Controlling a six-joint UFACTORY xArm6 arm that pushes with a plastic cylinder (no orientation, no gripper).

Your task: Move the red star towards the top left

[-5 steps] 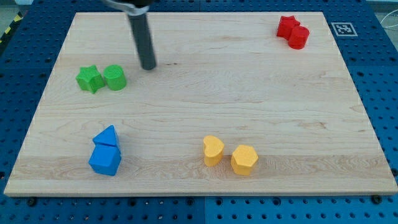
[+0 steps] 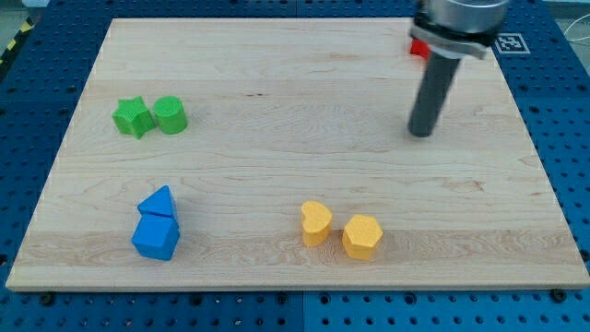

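My tip (image 2: 421, 133) rests on the wooden board (image 2: 295, 157) in its right part, below the top right corner. The rod and the arm above it cover most of the red blocks. Only a small sliver of red (image 2: 418, 48) shows at the arm's left edge, so I cannot tell whether it is the red star or its red neighbour. My tip is a good way below that sliver and is not touching any block.
A green star (image 2: 134, 117) and a green cylinder (image 2: 171, 114) sit at the left. Two blue blocks (image 2: 157, 226) are at the bottom left. Two yellow blocks (image 2: 316, 222) (image 2: 362, 237) lie at the bottom middle. A black-and-white marker (image 2: 510, 42) is off the top right corner.
The rod has swept from the upper left, beside the green blocks, across to the right. It now hides the red blocks, which were in full view before.
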